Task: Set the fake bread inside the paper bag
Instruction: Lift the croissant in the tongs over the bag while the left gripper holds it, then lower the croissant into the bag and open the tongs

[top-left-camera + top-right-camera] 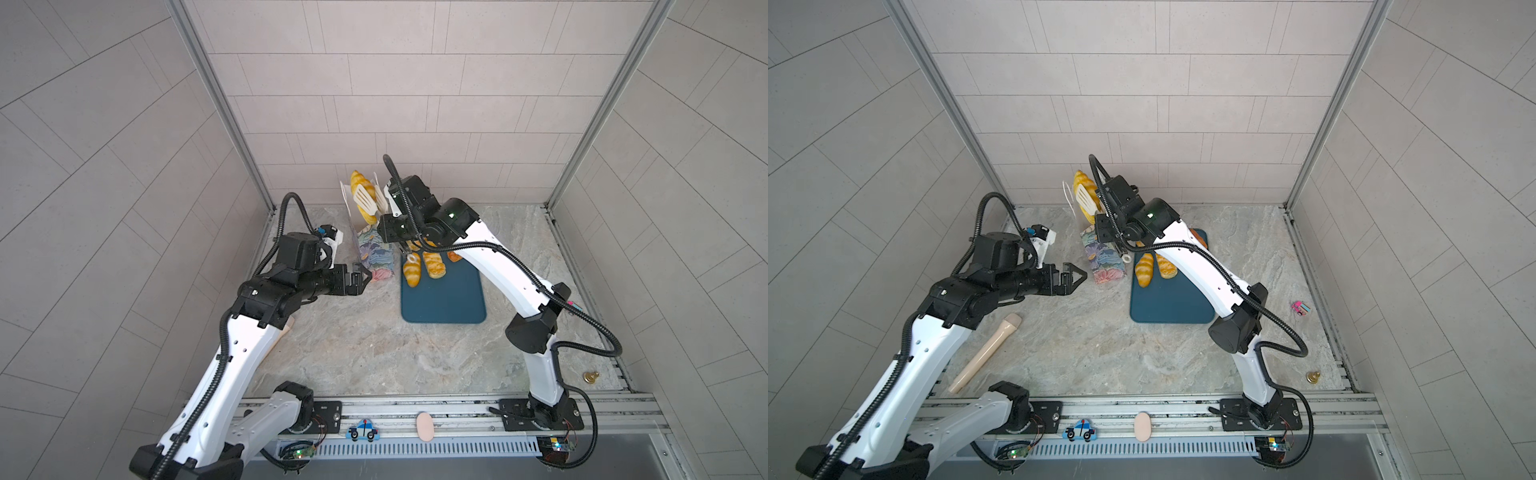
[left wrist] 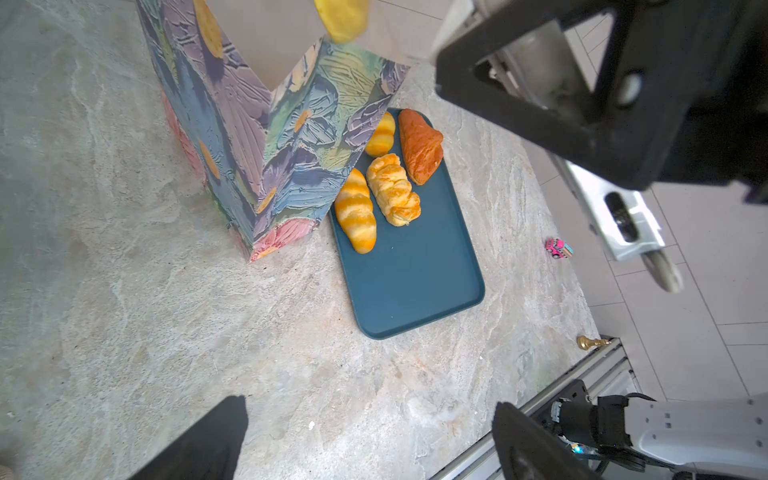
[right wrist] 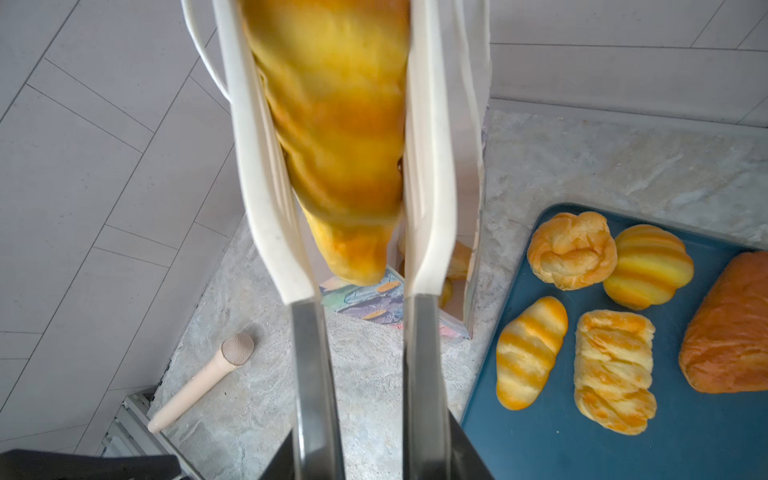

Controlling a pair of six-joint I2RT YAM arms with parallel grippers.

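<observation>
Right gripper clamped on tongs; tongs pinching long striped roll, nose-down over open mouth of floral paper bag. Left gripper spread wide, empty, just beside bag. Five pastries on blue tray; more bread inside bag.

Bright, even light, faint shadows; the bread in my tongs is blurred; edges bow in both top views.

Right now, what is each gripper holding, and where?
Right gripper: tongs, by their metal arms; the tongs clamp a bread roll by its sides. Left gripper: nothing.
</observation>
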